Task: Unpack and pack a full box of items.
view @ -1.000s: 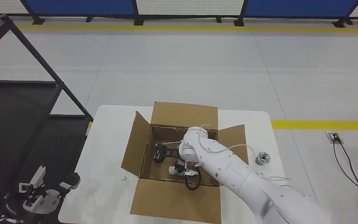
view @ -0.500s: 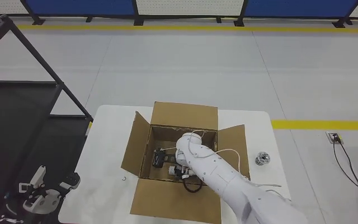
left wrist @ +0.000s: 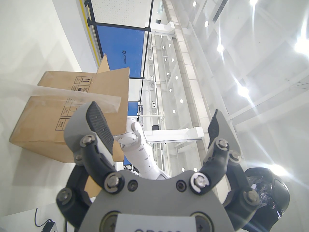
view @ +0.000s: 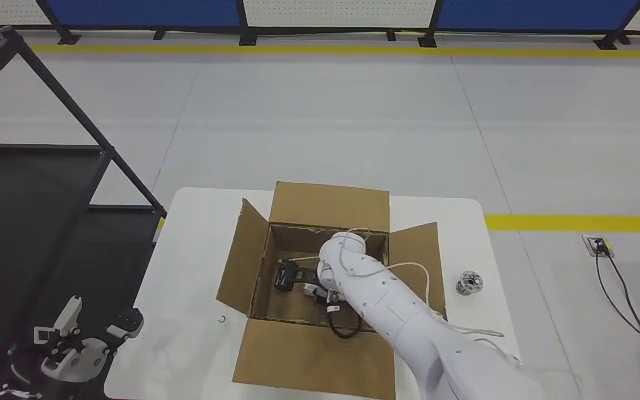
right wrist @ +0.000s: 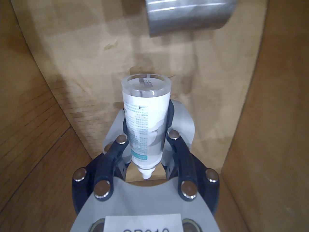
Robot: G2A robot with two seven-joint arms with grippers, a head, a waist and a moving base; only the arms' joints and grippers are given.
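An open cardboard box (view: pixel 330 205) stands in the middle of the white table (view: pixel 195 270). My right arm leans into it from the near right, with the right gripper (view: pixel 305 287) low inside. In the right wrist view that gripper (right wrist: pixel 147 121) is shut on a white tube (right wrist: pixel 144 102) with a clear cap. A grey metal cylinder (right wrist: pixel 190 5) lies on the floor farther in. My left gripper (view: pixel 75 345) hangs off the table's near left side; in its own view it (left wrist: pixel 155 112) is open and holds nothing, with the box (left wrist: pixel 60 112) beyond it.
A small shiny object (view: pixel 469 284) sits on the table right of the box. All four box flaps stand outwards. A black frame (view: pixel 110 160) stands left of the table. Bare tabletop lies left of the box.
My right arm has moved a little lower into the box, and its gripper has just closed on the tube. The left gripper and the box have not moved.
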